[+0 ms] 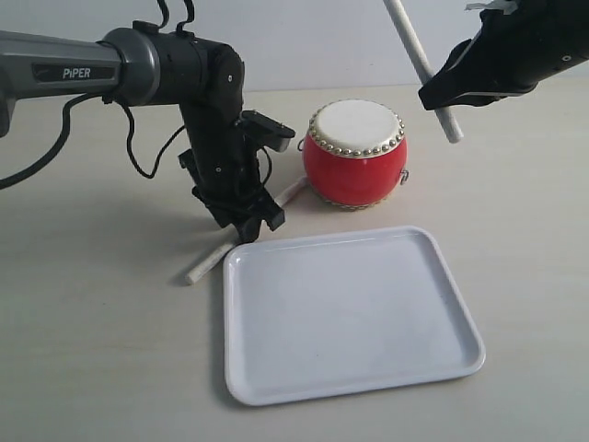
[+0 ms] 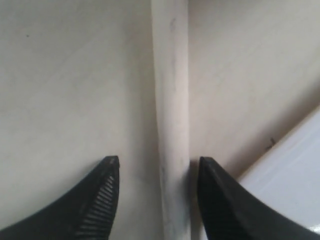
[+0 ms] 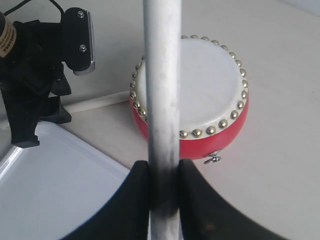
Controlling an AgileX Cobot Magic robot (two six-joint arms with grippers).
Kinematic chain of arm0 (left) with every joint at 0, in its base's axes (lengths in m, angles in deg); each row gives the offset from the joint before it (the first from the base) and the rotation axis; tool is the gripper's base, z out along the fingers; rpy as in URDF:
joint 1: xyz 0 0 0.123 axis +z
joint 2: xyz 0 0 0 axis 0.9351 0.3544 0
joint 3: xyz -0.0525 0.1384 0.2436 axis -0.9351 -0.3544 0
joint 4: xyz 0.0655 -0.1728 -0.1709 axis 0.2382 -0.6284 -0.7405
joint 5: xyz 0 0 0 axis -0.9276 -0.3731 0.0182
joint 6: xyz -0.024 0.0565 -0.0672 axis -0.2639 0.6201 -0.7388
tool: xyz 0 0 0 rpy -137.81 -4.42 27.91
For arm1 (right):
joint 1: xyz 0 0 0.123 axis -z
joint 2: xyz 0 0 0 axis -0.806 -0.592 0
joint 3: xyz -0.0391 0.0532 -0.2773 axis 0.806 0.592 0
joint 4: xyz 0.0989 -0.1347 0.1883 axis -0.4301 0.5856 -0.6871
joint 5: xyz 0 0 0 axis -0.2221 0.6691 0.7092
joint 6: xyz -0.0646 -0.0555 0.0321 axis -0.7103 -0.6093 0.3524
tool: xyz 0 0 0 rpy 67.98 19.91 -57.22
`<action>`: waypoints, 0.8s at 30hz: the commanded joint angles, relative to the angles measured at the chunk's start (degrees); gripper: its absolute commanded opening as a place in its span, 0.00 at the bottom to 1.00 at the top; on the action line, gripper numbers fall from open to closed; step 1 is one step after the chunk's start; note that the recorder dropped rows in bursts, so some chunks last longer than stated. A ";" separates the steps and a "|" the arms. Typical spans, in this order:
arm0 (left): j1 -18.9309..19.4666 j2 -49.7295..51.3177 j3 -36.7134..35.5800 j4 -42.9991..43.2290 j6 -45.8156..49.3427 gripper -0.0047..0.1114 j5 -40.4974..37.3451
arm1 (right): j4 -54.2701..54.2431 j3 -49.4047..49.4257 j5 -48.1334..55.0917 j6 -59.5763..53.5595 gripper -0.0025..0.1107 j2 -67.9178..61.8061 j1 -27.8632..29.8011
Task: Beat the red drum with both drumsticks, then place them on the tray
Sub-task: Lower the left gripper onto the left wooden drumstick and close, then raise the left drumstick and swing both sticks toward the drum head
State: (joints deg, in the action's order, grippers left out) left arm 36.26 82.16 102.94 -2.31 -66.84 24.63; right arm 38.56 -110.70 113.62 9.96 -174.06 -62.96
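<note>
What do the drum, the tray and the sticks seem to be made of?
Drum: glossy red body, probably lacquered wood or plastic; matte cream skin ringed by shiny metal studs.
Tray: likely plastic, smooth white with soft sheen.
Sticks: apparently wood, pale, matte, with grey scuffs.

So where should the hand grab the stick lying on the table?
Around the middle, from straight above. The stick lies flat beside the tray, thin and round, so the left hand can drop its open fingers either side, clear of the red drum.
</note>
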 commanded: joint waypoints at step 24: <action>-0.17 -2.22 0.35 1.80 -0.43 0.04 -2.68 | -0.15 -0.26 -0.37 -0.14 0.02 0.22 -0.10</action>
State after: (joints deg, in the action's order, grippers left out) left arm 36.26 81.84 102.94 -1.65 -66.41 23.12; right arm 38.56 -110.70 113.62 9.96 -174.06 -62.96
